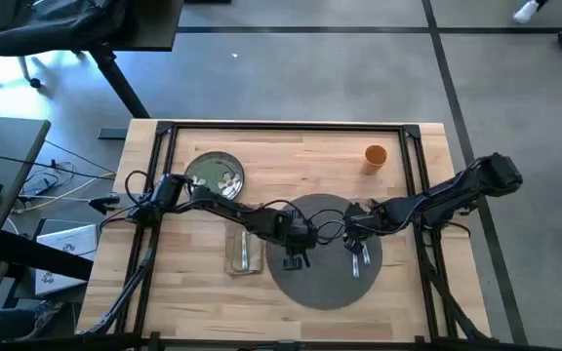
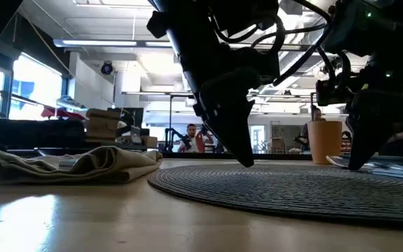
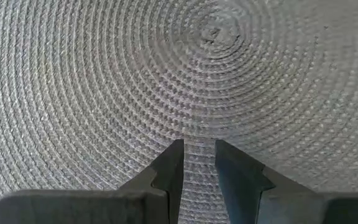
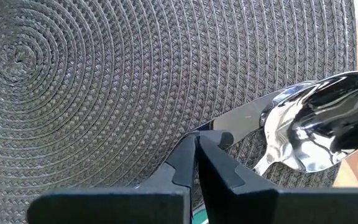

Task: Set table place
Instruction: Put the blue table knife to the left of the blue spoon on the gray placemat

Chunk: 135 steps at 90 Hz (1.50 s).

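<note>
1. Cutlery first: on the woven mat (image 1: 325, 255), the right gripper (image 4: 196, 149) is pinched nearly closed on a metal piece, apparently a knife, beside a spoon (image 4: 309, 127) near the mat's right edge. In the high view their long axes run roughly near-to-far on the table.
2. Beside them, the left gripper (image 3: 199, 155) is low over the mat with a narrow gap between its fingers, holding nothing.
3. Left of the mat lies the napkin (image 1: 245, 252), with cutlery on it.
4. Farther back, the plate (image 1: 215, 174) and orange cup (image 1: 375, 156) appear unplaced; most of the setting looks undone.
</note>
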Motion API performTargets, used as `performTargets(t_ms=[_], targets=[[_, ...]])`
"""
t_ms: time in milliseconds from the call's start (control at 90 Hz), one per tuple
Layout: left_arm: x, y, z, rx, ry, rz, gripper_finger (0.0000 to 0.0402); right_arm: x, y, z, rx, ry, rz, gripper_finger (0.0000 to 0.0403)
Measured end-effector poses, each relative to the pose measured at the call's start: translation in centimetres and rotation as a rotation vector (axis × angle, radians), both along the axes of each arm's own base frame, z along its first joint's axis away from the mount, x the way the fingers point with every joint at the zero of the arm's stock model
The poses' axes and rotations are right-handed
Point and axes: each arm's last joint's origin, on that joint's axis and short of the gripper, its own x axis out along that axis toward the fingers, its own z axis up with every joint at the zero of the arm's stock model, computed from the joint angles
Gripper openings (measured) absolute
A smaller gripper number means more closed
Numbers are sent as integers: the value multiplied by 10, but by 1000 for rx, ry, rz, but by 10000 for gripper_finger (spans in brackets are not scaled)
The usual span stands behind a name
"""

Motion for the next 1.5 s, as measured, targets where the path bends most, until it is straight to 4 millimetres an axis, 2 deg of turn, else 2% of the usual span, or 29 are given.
performTargets(t_ms=[144,478,1500], targets=[[1,3,0,-35,5,-2,74,0,0,0,-1,1,6,0],[8,7,-15,-59,-5,-17,74,0,0,0,-3,0,20,0],[10,7,-16,-47,-23,-20,74,4,1,1,-29,-29,118,0]])
